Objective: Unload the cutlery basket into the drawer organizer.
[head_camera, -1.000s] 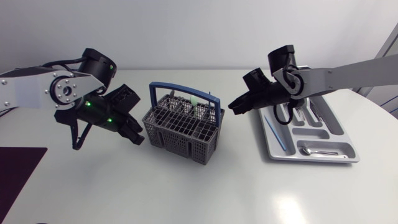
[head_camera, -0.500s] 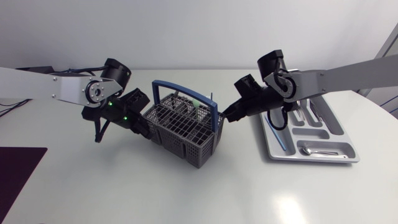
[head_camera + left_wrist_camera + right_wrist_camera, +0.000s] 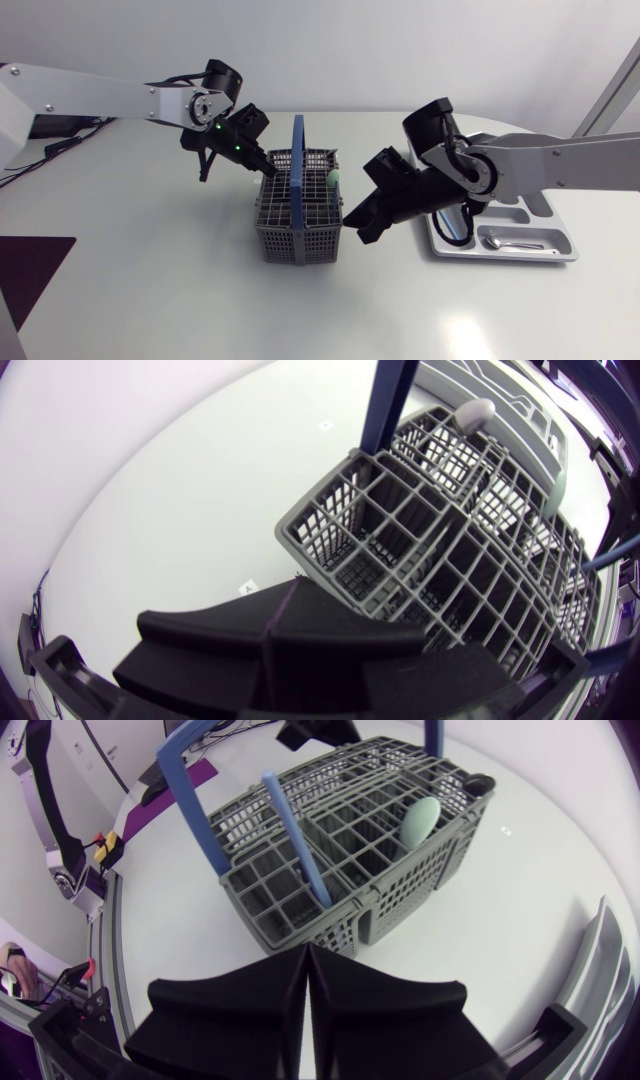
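The grey lattice cutlery basket (image 3: 300, 215) stands in the middle of the white bench (image 3: 150, 290) with its tall blue carry handle (image 3: 297, 150) upright. The grey plastic drawer organizer (image 3: 530, 255) lies to its right, a metal spoon (image 3: 508, 242) in the near compartment. The left gripper (image 3: 262, 162) sits at the basket's far-left corner, its fingers pressed together on nothing. The right gripper (image 3: 357, 224) hovers just beside the basket's right wall, likewise closed and empty. A straight blue utensil handle (image 3: 295, 840) stands in a compartment on the side nearest the right gripper, and a pale mint-green rounded piece (image 3: 420, 820) pokes up further along that side, toward the far end. The step in hand looks like turning the basket by pushing it with the closed grippers. For a pick after that, the right gripper should rise above the rim and spread its fingers enough to straddle the blue shaft. It should then come down clear of the lattice and the carry handle and close well below the tip. A straight upward pull should come before any swing to the organizer, since the light basket may lift or slide. The left gripper could rest on the far rim to steady it.
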